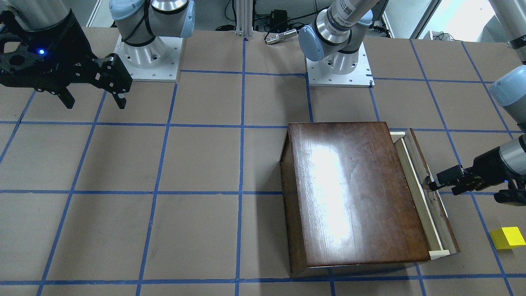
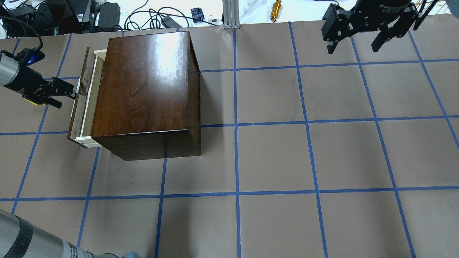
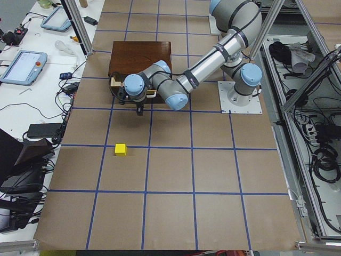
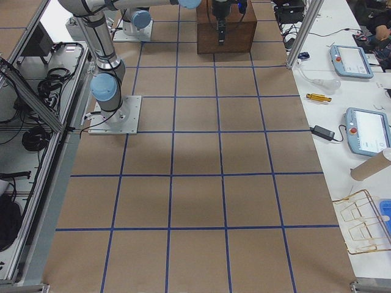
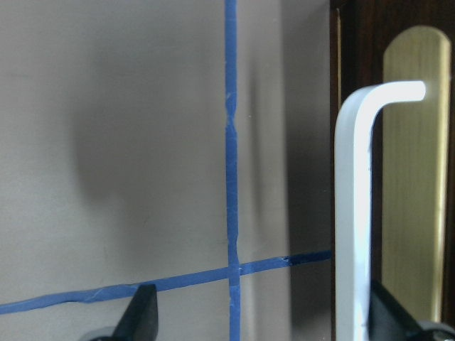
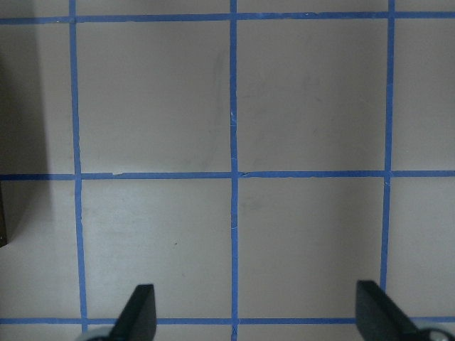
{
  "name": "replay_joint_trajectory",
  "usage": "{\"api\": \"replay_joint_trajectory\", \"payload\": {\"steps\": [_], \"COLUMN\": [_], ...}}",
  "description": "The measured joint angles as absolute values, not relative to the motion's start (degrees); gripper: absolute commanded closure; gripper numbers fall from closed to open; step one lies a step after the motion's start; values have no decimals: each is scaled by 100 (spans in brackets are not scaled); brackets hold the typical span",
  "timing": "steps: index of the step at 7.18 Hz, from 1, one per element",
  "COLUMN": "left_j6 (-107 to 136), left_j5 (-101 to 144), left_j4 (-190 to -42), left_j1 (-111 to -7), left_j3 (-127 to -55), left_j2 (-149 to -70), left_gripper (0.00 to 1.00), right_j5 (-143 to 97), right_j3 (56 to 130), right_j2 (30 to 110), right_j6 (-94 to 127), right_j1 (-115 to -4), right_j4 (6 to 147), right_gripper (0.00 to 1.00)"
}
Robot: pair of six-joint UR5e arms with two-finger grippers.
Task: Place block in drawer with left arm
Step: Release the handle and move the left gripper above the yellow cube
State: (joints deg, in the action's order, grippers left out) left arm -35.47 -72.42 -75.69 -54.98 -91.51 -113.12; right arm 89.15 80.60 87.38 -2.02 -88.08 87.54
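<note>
Front-facing: L arm's black two-finger gripper, the left gripper (image 1: pixel 431 183), is at the worn dark brown front of the long shallow drawer (image 1: pixel 425 193). The drawer, with pale wood sides, stands a little way out of the glossy dark-brown wooden box (image 1: pixel 353 193). Small bright yellow cube-like block (image 1: pixel 508 237) lies on the brown paper table (image 1: pixel 123 164) with its blue tape grid. It's outside the drawer, near its front, not touching. Right gripper (image 1: pixel 94 96) hangs near the robot's base, well apart from the box, jaws spread, nothing in them.

Overhead: same layout. Left gripper meets the drawer front about mid-length. Only a sliver of yellow shows beneath it.

Ext. left: block sits on a tape line, apart from the box, w/ the near left arm (image 3: pixel 202 69) reaching to the drawer end.

Ext. right: box at the table's far end; grippers too small to judge.

L wrist: fingers (image 5: pixel 142 316) wide apart, not clamped. White bent-bar handle (image 5: pixel 353 213) stands just inside one fingertip, w/ a brass plate (image 5: pixel 419 177) behind it.

R wrist: fingers (image 6: pixel 141 307) apart over bare table.
</note>
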Motion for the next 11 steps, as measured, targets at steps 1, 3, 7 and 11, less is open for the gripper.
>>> {"api": "replay_joint_trajectory", "payload": {"steps": [1,3,7,11], "left_j6": [-3595,-3626,-3604,-4329], "left_j5": [-7241,-7238,-7256,-8077], "left_j4": [-7568,-7573,-7815,-8470], "left_j1": [-5444,-5354,-5328,-5330], "left_j3": [-9150,-9146,-8864,-7865], "left_j2": [-11312,-11311,-11188,-11168], "left_gripper": [1,1,0,0], "right_j5": [8916,8913,8916,8916], "right_j3": [8060,8060,8060,8060], "right_j2": [8741,8740,8742,8739], "right_j6": [-202,-202,-202,-202], "right_j1": [-8812,-8815,-8813,-8813], "right_j4": [8754,8754,8754,8754], "right_gripper": [0,0,0,0]}}
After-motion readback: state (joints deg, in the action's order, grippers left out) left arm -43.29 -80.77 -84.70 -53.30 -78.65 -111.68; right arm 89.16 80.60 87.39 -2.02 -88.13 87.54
